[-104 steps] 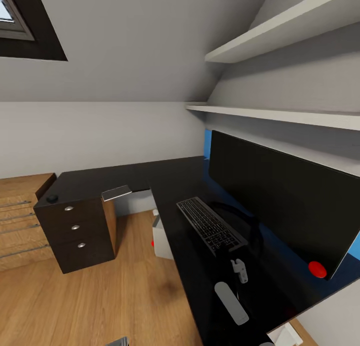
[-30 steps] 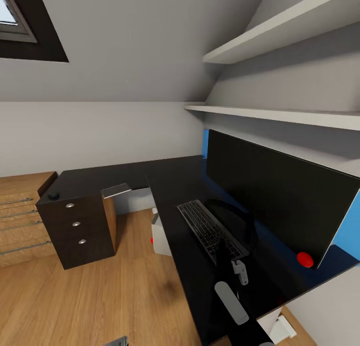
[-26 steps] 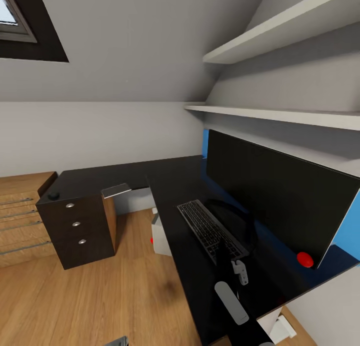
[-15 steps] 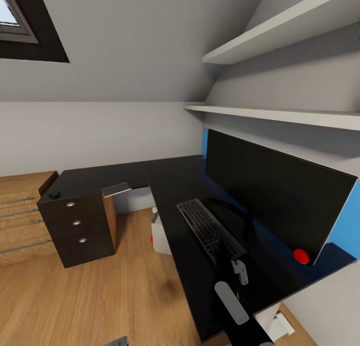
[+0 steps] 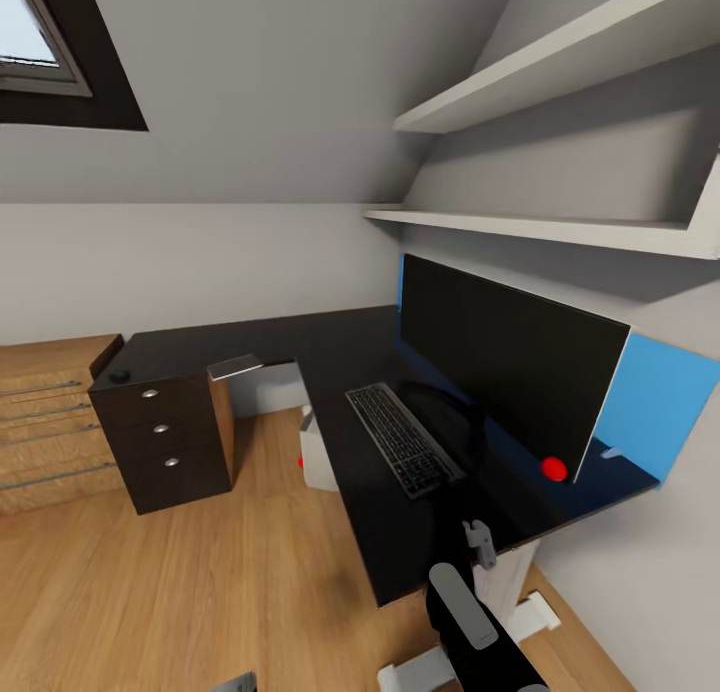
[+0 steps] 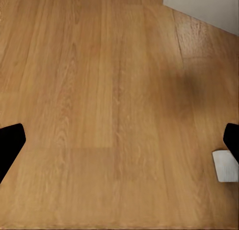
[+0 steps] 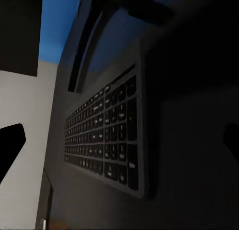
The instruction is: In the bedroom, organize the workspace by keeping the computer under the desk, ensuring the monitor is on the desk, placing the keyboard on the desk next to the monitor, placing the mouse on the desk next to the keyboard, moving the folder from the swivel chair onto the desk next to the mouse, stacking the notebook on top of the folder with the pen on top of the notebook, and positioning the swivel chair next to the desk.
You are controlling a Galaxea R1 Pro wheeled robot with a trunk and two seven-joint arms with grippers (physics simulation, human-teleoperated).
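The black L-shaped desk (image 5: 340, 342) fills the room's corner. The wide black monitor (image 5: 500, 372) stands on it along the right wall. The dark keyboard (image 5: 400, 450) lies flat in front of the monitor and looms large before my right gripper (image 7: 119, 140), which is open just short of it. The small black mouse (image 5: 120, 376) sits on the far left wing, above the drawers. The pale grey computer (image 5: 320, 460) stands under the desk. My left gripper (image 6: 119, 140) is open over bare floor. The folder, notebook, pen and swivel chair are out of view.
A light wood drawer unit (image 5: 40, 427) stands left of the desk's black drawers (image 5: 165, 442). A blue wall panel (image 5: 655, 402) sits behind the monitor, two white shelves (image 5: 560, 232) above. My right arm (image 5: 462, 607) hangs past the desk's near end. Plank floor (image 5: 200, 582) lies open.
The whole view has shifted as the camera drew back from the desk, so the desk's near end and white foot now show. The things on the desk have not moved.
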